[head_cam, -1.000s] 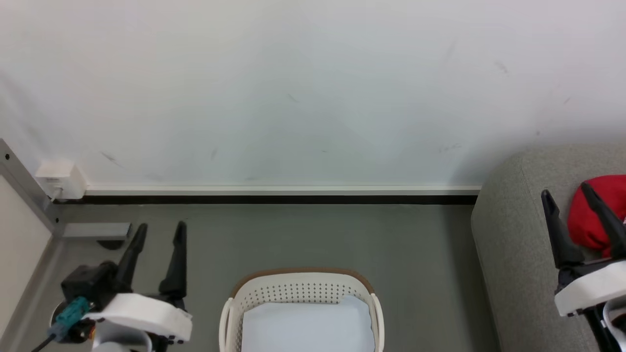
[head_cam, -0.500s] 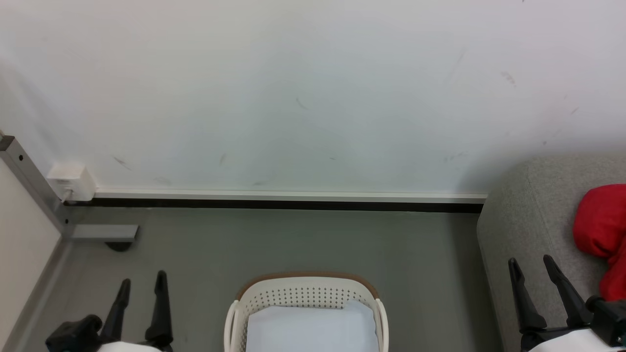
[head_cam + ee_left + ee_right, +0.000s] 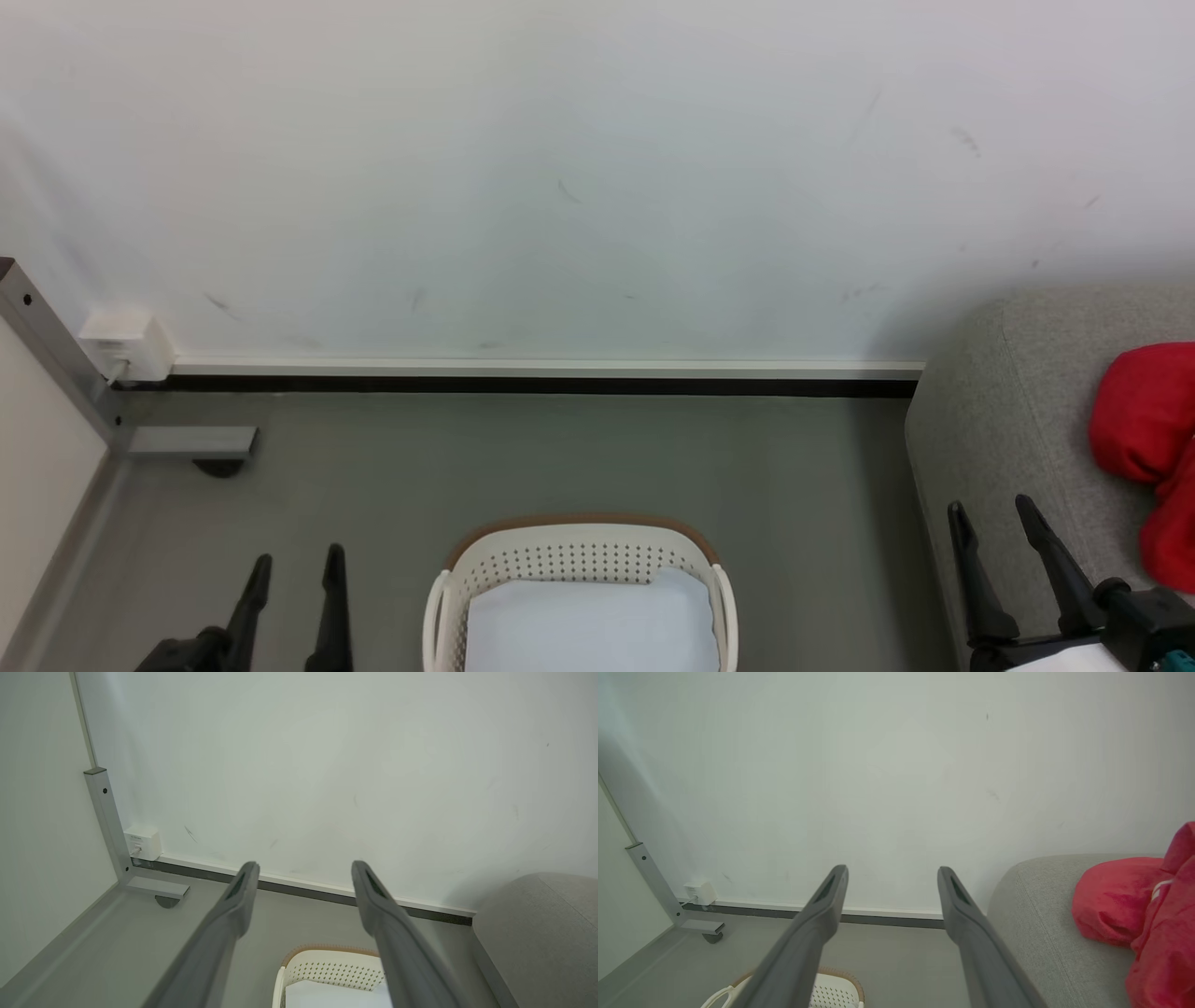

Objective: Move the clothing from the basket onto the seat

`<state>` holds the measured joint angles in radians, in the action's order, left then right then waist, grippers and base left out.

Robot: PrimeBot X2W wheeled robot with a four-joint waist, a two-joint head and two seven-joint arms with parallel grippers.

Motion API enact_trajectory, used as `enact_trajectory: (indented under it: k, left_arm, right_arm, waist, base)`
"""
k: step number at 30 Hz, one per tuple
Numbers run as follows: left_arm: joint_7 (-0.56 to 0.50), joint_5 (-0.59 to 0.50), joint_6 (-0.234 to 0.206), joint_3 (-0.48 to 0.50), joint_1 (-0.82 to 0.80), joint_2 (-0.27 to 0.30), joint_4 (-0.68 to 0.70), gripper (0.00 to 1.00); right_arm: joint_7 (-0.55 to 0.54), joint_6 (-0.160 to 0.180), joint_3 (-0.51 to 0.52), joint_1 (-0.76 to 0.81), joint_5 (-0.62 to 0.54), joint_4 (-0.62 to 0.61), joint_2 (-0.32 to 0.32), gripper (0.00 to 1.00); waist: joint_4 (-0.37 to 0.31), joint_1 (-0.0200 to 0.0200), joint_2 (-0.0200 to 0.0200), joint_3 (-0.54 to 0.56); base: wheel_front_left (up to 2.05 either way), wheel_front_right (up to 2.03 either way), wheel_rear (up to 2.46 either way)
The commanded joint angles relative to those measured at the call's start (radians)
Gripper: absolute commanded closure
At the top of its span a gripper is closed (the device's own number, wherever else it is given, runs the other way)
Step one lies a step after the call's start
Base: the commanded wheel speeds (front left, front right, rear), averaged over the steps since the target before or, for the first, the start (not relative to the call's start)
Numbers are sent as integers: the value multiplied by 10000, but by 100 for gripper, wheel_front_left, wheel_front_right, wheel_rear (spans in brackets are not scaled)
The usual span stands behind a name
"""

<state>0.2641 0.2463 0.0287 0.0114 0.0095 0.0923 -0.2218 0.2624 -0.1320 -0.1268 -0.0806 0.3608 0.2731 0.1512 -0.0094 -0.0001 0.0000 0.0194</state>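
The red clothing [image 3: 1144,439] lies bunched on the light grey seat [image 3: 1008,411] at the far right; the right wrist view shows the clothing [image 3: 1134,905] on the seat [image 3: 1041,914] with a bit of white trim. The cream basket [image 3: 579,560] with a brown rim stands on the floor at the bottom centre, with a pale blue-white pad [image 3: 588,625] in it. My left gripper [image 3: 293,562] is open at the lower left, left of the basket. My right gripper [image 3: 991,509] is open at the lower right, over the seat's near edge, apart from the clothing.
A white wall with a dark skirting strip [image 3: 523,383] closes the far side. A grey metal frame post [image 3: 56,355] with a foot and castor [image 3: 210,448] stands at the left, beside a small white wall box [image 3: 126,341]. Grey floor [image 3: 560,457] lies between basket and wall.
Both grippers have dropped toward the bottom edge of the head view; the right one has drawn back from the red clothing. The camera shifted slightly. Both stay open.
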Motion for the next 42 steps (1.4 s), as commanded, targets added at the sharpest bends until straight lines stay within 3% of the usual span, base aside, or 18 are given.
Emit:
enact_trajectory:
  k: [1, 23, 24, 28, 42]
  left_arm:
    - [3, -150, 49, 63, 95, -40, -27, 0]
    - [3, -692, 622, 671, -106, -394, -190, 0]
    - [0, -596, 604, 643, -43, -424, -194, 100]
    - [-14, -565, 601, 592, 91, -502, -565, 100]
    - [-749, 2083, 682, 710, -195, -483, -529, 100]
  right_arm:
    - [29, 27, 13, 8, -44, -59, -67, 0]
    - [31, 27, 73, -149, -134, -101, -141, 0]
    - [0, 0, 44, -72, -78, -109, -186, 100]
    - [-46, 0, -3, 180, -55, 202, -296, 100]
    - [-731, 3, 443, 79, 2298, 98, -419, 100]
  waist:
    - [-8, 1, 0, -2]
    - [-72, 1, 0, -53]
    - [-75, 1, 0, -55]
    - [-77, 2, 0, -56]
    - [-58, 2, 0, -75]
  base:
    - [0, 0, 0]
    - [0, 0, 0]
    - [0, 0, 0]
    - [0, 0, 0]
    - [0, 0, 0]
